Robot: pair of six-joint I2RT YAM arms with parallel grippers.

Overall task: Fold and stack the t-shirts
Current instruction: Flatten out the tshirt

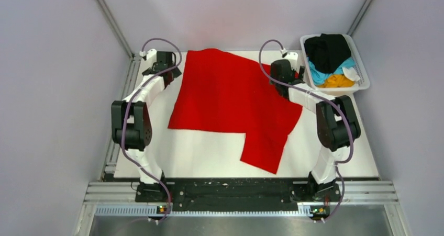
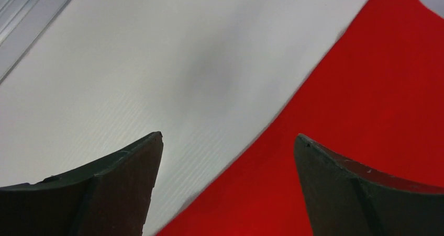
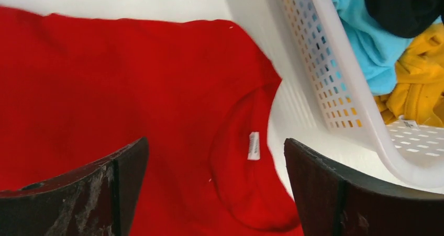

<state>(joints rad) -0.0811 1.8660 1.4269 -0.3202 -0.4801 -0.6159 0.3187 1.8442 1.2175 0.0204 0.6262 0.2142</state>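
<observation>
Two claws are hanging wide open over the far half of the tabletop [image 1: 209, 152], neither gripping anything. The red t-shirt [image 1: 225, 100] is lying spread flat between them, its long axis seeming to run across from left to right, slightly slanted. The left claw [image 2: 228, 135] is straddling the shirt's straight left edge, one finger over bare white surface, the other over cloth. The right claw [image 3: 215, 140] is hovering above the collar [image 3: 253, 145] with its white label, just beside the white basket [image 3: 324, 63], where a black t-shirt [image 3: 403, 6], a light blue t-shirt [image 3: 361, 32] and an orange-yellow t-shirt [image 3: 419, 79] are waiting. Each arm is sitting nearest its own end of the garment, so the coming fold is probably hinging on both ends being taken together.
</observation>
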